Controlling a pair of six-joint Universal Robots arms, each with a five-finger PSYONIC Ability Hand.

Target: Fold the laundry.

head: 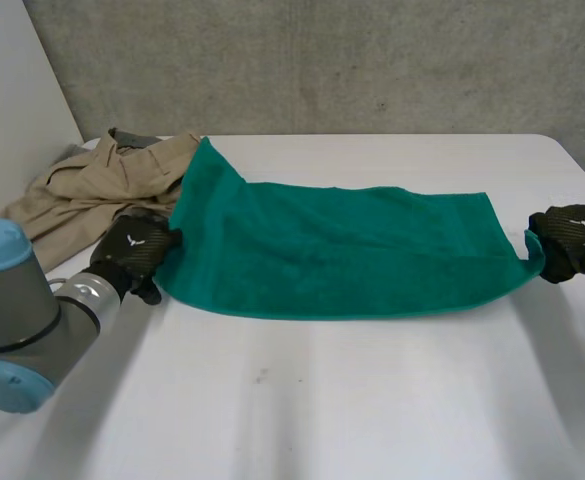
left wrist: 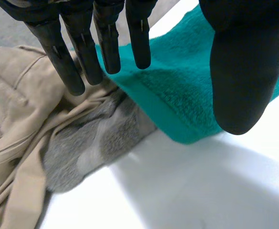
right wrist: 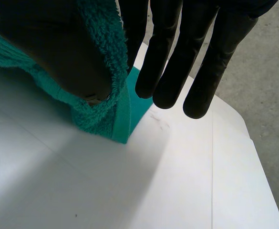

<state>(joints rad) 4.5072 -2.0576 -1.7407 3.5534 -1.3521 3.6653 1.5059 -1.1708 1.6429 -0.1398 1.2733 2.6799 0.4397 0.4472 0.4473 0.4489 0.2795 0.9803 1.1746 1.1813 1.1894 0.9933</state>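
Altogether one green towel [head: 342, 245] lies lengthwise across the middle of the white bench [head: 322, 410], and it looks doubled over. One pair of beige trousers [head: 97, 185] sits crumpled at the far left. One grey knitted piece [left wrist: 96, 143] is tucked between the trousers and the towel's left end.

Two black hands are at the towel, one at each end. The left hand [head: 132, 250] is at the left edge. Its fingers [left wrist: 108, 47] are straight and stand wide of the thumb [left wrist: 239, 81], holding nothing, and the towel's near-left corner lies flat on the bench beneath them. The right hand [head: 570, 238] has the towel's right corner raised off the bench. There the cloth is lapped round the thumb and caught against the nearest finger, while the other fingers [right wrist: 172, 62] stay straight.

Behind the bench stands a grey concrete wall [head: 322, 60], with a white panel [head: 12, 100] at the far left. Each hand's back carries one small white emblem, too small to read.
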